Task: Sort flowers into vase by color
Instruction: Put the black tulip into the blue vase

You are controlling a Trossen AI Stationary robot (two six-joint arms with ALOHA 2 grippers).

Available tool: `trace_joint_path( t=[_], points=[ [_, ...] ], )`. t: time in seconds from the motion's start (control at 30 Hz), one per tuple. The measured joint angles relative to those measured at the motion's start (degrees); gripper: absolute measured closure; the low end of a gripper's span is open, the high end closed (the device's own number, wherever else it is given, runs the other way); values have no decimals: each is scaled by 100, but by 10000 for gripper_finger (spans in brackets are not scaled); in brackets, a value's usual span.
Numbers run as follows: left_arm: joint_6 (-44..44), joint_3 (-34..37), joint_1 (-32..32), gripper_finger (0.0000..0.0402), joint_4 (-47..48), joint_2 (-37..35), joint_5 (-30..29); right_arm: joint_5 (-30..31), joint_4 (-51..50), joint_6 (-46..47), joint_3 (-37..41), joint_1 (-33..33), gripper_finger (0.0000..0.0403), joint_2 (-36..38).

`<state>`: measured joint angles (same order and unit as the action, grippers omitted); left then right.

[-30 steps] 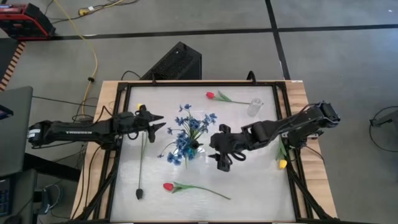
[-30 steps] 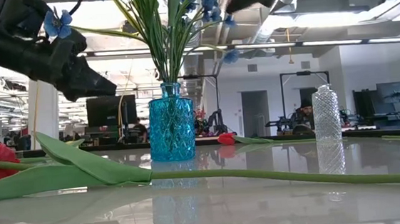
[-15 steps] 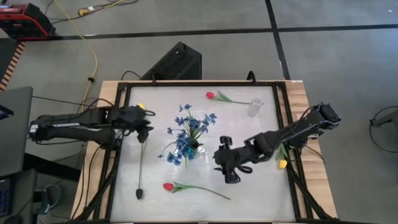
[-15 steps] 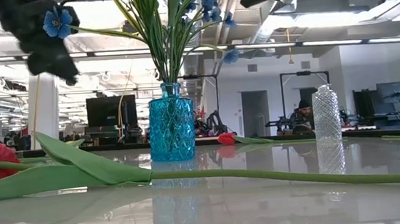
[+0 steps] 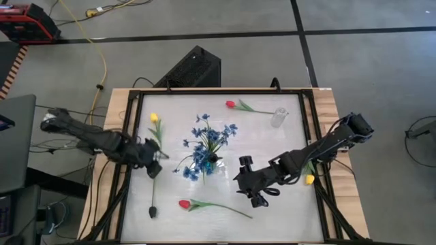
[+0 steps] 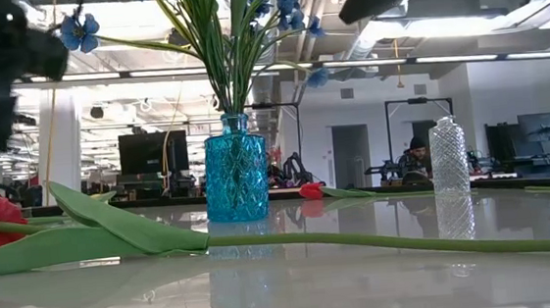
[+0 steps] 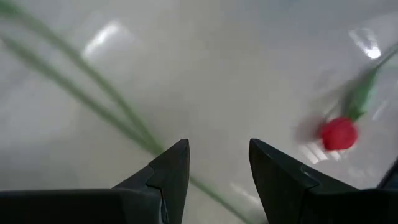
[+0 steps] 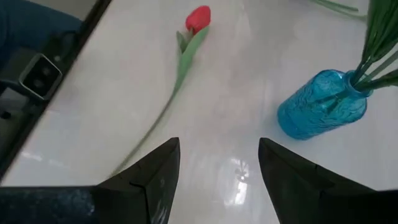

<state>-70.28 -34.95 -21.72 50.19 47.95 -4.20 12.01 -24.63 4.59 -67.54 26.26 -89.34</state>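
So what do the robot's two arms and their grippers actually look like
Both arms are dark, nearly black, jointed segments ending in two-finger grippers. The left gripper and right gripper have broad, matte dark fingers tapering to wedge-shaped tips. Black cables trail off the table edge near the left arm.

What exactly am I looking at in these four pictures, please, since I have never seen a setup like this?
Two dark robot arms work at a white table. One picture looks straight down, one looks level across the tabletop, and two come from cameras on the arms' wrists. In the middle stands a blue vase already holding blue flowers. Loose on the table lie two red tulips, two yellow tulips and an empty clear vase. The left gripper hangs over a green stem, the right gripper is near a red tulip. Both are open and hold nothing.
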Motion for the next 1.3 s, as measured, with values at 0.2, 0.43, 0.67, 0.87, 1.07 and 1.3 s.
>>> trace_joint_path(
  t=[0.2,0.43,0.67,0.87,1.07,1.3],
  points=[
    [-1658,95,-1017,246,-63,865,-12,-7,79,-207,204,-4,159,0],
    [-2632,100,-1573,246,-629,1985,189,-168,75,-209,246,81,159,0],
    [-2686,83,-1662,246,-1318,2836,312,-181,73,-175,246,158,159,0],
    [-2970,56,-1698,248,-1418,3146,353,-181,72,-163,246,188,159,0],
    [-3402,84,-1895,310,-1275,3089,258,-180,106,-160,245,184,159,0],
    [-3592,89,-2095,393,-1212,3088,163,-179,112,-160,246,173,159,0]
  ],
)
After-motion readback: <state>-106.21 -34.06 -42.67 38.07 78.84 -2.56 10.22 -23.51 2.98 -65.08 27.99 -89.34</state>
